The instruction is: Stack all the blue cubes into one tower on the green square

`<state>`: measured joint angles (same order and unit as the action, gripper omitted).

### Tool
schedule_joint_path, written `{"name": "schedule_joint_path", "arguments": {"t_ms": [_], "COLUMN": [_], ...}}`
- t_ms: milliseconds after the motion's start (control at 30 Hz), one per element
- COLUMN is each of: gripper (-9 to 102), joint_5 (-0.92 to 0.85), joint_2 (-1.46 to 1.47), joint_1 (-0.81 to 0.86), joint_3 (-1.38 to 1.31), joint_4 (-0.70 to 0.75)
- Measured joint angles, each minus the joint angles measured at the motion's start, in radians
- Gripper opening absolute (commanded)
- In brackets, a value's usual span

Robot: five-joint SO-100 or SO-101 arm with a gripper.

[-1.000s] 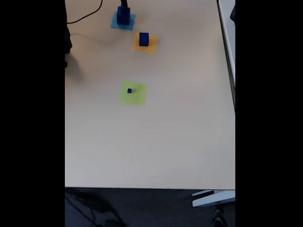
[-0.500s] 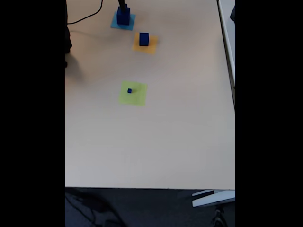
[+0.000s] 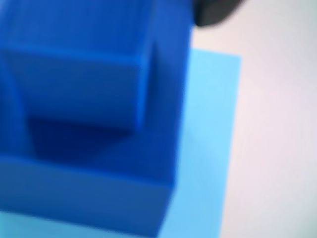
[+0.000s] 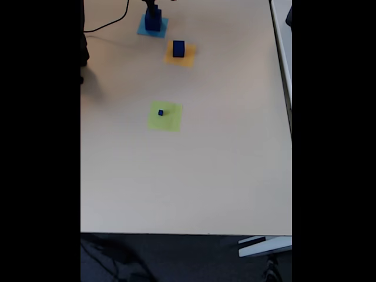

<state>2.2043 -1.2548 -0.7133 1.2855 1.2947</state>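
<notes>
**Fixed and wrist views, arm at the far cube.** Over the last second we find almost no change. The gripper [image 4: 154, 8] still hangs at the top of the fixed view, directly over the cube on the light-blue square [image 4: 163, 27], and none of the four blue cubes has left its place. We take this to mean the grasp is still being settled and no cube has yet been carried.

The far cube [image 4: 153, 22] rests on the light-blue square. The wrist view shows it very close and blurred [image 3: 99, 198], with the paper [image 3: 208, 124] bare to its right. A second, smaller blue cube lies on its top. We cannot tell whether the jaws are spread or closed on the cube.

The middle cube [image 4: 178, 49] stands on the orange square [image 4: 189, 59], near the first. The small cube [image 4: 160, 112] sits alone on the green square [image 4: 171, 122], well apart from both.

We judge this small cube to be the obstacle. A tower with a broad base would need it lifted off first. A black cable [image 4: 106, 22] curves across the table [image 4: 205, 176] to the left, clear of the path.
</notes>
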Motion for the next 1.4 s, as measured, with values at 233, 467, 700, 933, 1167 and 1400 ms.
{"name": "schedule_joint_path", "arguments": {"t_ms": [233,467,700,933,1167,1400], "gripper": [17,13,10,7,7,6], "joint_5": [0.0,-0.009,-0.025,-0.025,-0.028,-0.06], "joint_2": [0.0,0.0,0.0,0.0,0.0,0.0], "joint_1": [0.0,0.008,0.014,0.025,0.028,0.04], "joint_3": [0.0,0.0,0.0,0.0,0.0,-0.046], "joint_4": [0.009,0.018,0.026,0.035,0.038,0.091]}}
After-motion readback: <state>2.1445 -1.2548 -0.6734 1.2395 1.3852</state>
